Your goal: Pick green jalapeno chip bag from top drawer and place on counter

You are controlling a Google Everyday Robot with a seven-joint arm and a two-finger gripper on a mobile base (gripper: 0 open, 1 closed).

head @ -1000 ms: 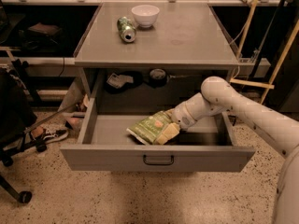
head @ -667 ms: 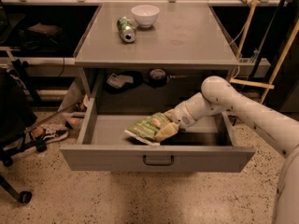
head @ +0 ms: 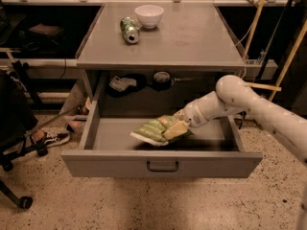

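1. End effector [head: 176, 128] sits low inside the top drawer [head: 120, 164], right of centre. Its tan fingers [head: 173, 130] are closed on the right end of the green jalapeno chip bag [head: 149, 131].
2. Bag sticks out leftward from the end effector, long axis roughly left-right and dipping a little toward the drawer front. A shadow lies under it, so it looks to be just off the drawer floor, though I can't be sure.
3. White arm [head: 240, 97] comes in from the right, over the drawer's right wall, elbow level with the cabinet's top edge.
4. Key relation: the counter [head: 192, 42] lies up and behind the bag, and its front lip overhangs the rear of the drawer. My read is that the bag must come out toward the drawer front before it rises, or it may catch the lip.
5. On the counter, a crushed green can [head: 129, 30] and a white bowl [head: 148, 16] sit at the back left. The right half looks the better landing spot.
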